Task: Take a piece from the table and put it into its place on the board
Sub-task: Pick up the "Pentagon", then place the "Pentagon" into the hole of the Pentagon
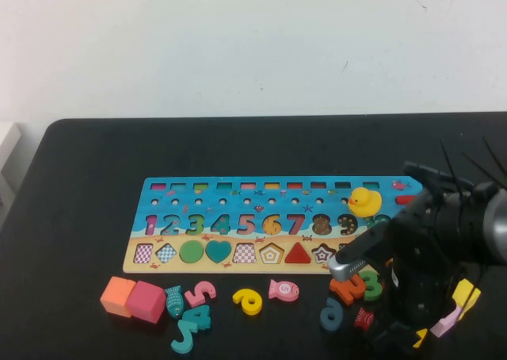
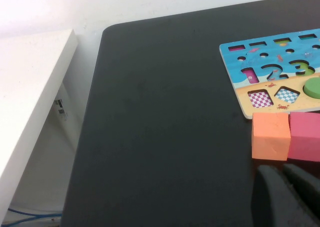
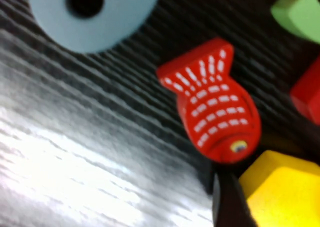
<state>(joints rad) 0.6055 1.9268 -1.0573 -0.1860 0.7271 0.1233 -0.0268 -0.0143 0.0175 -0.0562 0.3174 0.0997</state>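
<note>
The number-and-shape board (image 1: 269, 187) lies mid-table; its near corner shows in the left wrist view (image 2: 240, 101). Loose pieces lie in front of it. My right gripper (image 1: 400, 336) is down at the table at the front right, shut on a yellow piece (image 3: 282, 192) (image 1: 420, 338). One dark finger (image 3: 225, 202) lies against that piece; the other is hidden. A red fish (image 3: 215, 107) (image 1: 364, 319) lies just beyond it. My left gripper (image 2: 287, 187) is out of the high view. It is shut and empty, hovering near the orange block (image 2: 270, 135).
A blue 6, green 3 (image 1: 371, 285) and an orange number (image 1: 347, 287) lie by the right arm. A yellow duck (image 1: 365, 201) sits on the board. Orange (image 1: 117, 295) and pink (image 1: 146, 301) blocks, numbers and fish lie at the front left.
</note>
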